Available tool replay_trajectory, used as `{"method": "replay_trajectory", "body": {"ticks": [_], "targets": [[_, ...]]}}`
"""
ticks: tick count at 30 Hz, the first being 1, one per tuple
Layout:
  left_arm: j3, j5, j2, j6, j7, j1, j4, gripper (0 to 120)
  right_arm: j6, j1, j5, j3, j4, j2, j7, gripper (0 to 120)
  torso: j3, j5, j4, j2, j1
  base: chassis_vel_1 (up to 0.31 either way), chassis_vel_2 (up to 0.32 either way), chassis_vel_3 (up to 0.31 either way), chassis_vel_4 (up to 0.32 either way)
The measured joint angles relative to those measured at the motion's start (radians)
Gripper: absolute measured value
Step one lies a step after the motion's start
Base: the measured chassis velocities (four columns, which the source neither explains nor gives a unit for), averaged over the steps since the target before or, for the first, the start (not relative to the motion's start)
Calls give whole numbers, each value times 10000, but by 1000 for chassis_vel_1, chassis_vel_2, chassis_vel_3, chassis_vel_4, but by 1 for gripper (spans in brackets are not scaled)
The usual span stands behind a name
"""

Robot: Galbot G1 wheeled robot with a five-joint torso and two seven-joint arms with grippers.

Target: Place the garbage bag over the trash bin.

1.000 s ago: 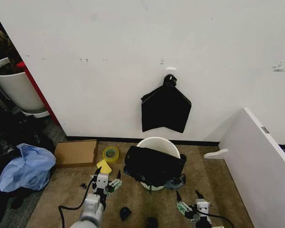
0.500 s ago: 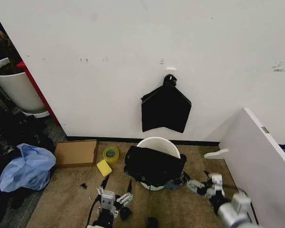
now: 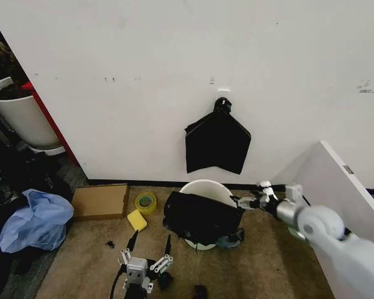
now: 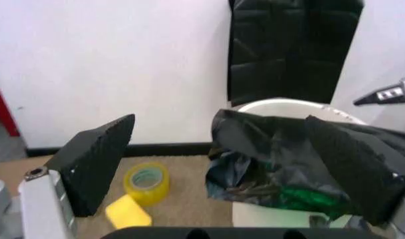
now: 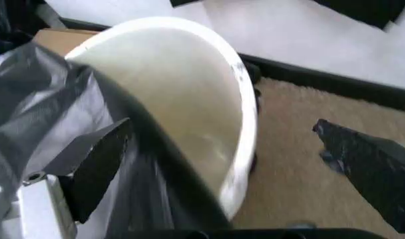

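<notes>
This looks like a storage corner or back room of a workplace rather than a lived-in home. A scuffed white wall [image 3: 143,68] meets worn brown carpet [image 3: 267,261] along a black baseboard [image 3: 130,182]. Odds and ends lie loose on the floor: a flat cardboard box [image 3: 99,200], a roll of yellow tape [image 3: 145,201], a yellow sponge [image 3: 136,220] and a crumpled light blue plastic bag [image 3: 34,218]. A white panel [image 3: 336,212] leans at the right.

even indoor light, soft shadows, both wrist views motion-blurred.
</notes>
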Motion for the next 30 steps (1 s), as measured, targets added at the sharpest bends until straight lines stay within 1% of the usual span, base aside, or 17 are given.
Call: {"method": "replay_trajectory", "body": {"ticks": [2, 3, 7, 10, 11, 12, 13, 14, 15, 17, 18, 19, 21, 22, 26, 28, 30], "targets": [[-13, 104, -110, -50, -11, 198, -42, 100, -89, 749, -105, -717, -447, 191, -214, 100, 0, 2, 5, 0, 0, 0, 0, 0, 0], [-13, 104, -110, -50, -11, 198, -42, 100, -89, 749, -105, -717, -447, 191, -214, 100, 0, 2, 5, 0, 0, 0, 0, 0, 0], [-22, 334, -242, -101, -31, 535, -153, 100, -98, 1717, -455, -1533, -1168, 570, -410, 100, -1, 4, 13, 0, 0, 0, 0, 0, 0], [-44, 434, -222, -101, -33, 692, -232, 100, -76, 2028, -559, -1751, -1467, 684, -483, 100, -1, 2, 15, 0, 0, 0, 0, 0, 0], [-72, 451, -178, -93, -30, 733, -265, 100, -61, 2130, -595, -1804, -1576, 738, -491, 100, -2, -5, 16, 0, 0, 0, 0, 0, 0], [-121, 451, -118, -70, -25, 752, -296, 100, -48, 2213, -625, -1844, -1692, 793, -504, 100, -2, -25, 19, 0, 0, 0, 0, 0, 0], [-203, 417, -30, -11, -15, 754, -318, 100, -40, 2275, -666, -1871, -1817, 870, -517, 100, -2, -63, 20, 0, 0, 0, 0, 0, 0], [-275, 326, 57, 41, -7, 709, -317, 100, -30, 2307, -716, -1876, -1920, 938, -535, 100, -2, -90, 22, 0, 0, 0, 0, 0, 0], [-321, 284, 102, 71, 6, 657, -306, 100, -24, 2316, -749, -1876, -1969, 979, -545, 100, -2, -94, 25, 0, 0, 0, 0, 0, 0], [-507, 147, 247, 176, 17, 407, -177, 100, -9, 2317, -890, -1877, -2108, 1102, -575, 100, -2, -101, 18, 0, -1, 0, 0, 0, 0], [-507, 147, 247, 176, 17, 407, -177, 100, -9, 2317, -890, -1877, -2108, 1102, -575, 100, -2, -101, 18, 0, -1, 0, 0, 0, 0], [-703, 4, 393, 328, 22, 177, -137, 100, 10, 2308, -1031, -1869, -2250, 1199, -614, 100, -2, -90, 10, -1, 0, 0, 0, 0, 0], [-886, -97, 516, 432, 48, -61, -154, 100, 16, 2287, -1134, -1833, -2398, 1313, -658, 100, -2, -83, 13, 0, -1, 0, 0, 0, 0], [-1077, -185, 635, 510, 52, -189, -194, 100, 28, 2277, -1205, -1786, -2486, 1382, -681, 100, -2, -67, 11, 0, -1, 0, 0, 0, 0], [-1488, -497, 932, 685, 68, -355, -316, 100, 32, 2231, -1394, -1694, -2696, 1584, -726, 100, -2, -62, 10, 0, -1, 0, 0, 0, 0], [-1840, -735, 1170, 724, 88, -378, -368, 100, 33, 2228, -1537, -1663, -2849, 1730, -764, 100, -2, -52, 11, 0, -1, 0, 0, 0, 0], [-2000, -897, 1265, 739, 106, -362, -399, 100, 29, 2257, -1655, -1663, -2969, 1814, -848, 96, -1, -47, 10, 0, -1, 0, 0, 0, 0]]}}
